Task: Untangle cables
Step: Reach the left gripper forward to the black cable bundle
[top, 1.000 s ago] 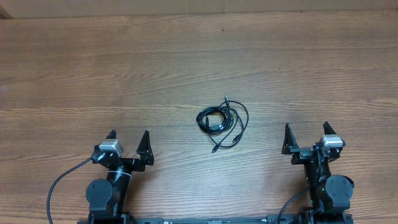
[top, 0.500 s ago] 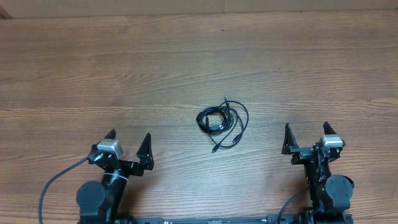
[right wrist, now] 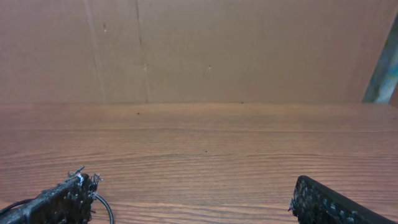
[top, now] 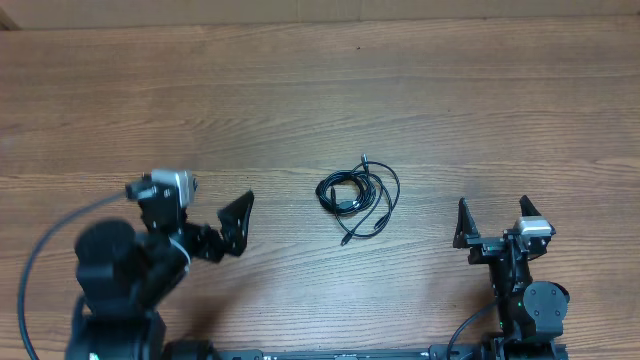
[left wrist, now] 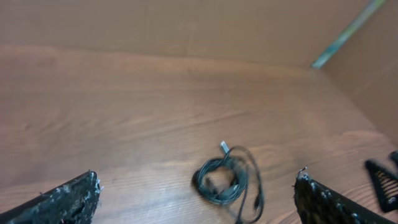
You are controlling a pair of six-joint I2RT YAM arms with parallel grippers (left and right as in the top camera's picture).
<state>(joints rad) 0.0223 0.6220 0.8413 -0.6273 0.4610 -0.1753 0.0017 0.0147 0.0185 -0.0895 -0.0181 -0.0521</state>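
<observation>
OVERHEAD: The cables lay in one small coil on the wooden table, with loose loops and a plug end trailing out on the side towards the arm bases. The left gripper, blurred, stood near the coil on its left, jaws spread wide and holding nothing. The right gripper sat farther off on the coil's right, closer to its base, equally wide open and empty.

LEFT WRIST: The coil lay ahead between the two fingers, a silvery tip pointing away from the camera. Neither finger touched it.

RIGHT WRIST: Bare tabletop and a brown wall showed beyond the open fingertips. The coil could not be made out with certainty.

The step in hand appeared to be the left arm's approach. It would likely go best with the jaws closing on a single outer loop or the trailing plug, not the whole coil, leaving the other arm a separate strand to pull.
</observation>
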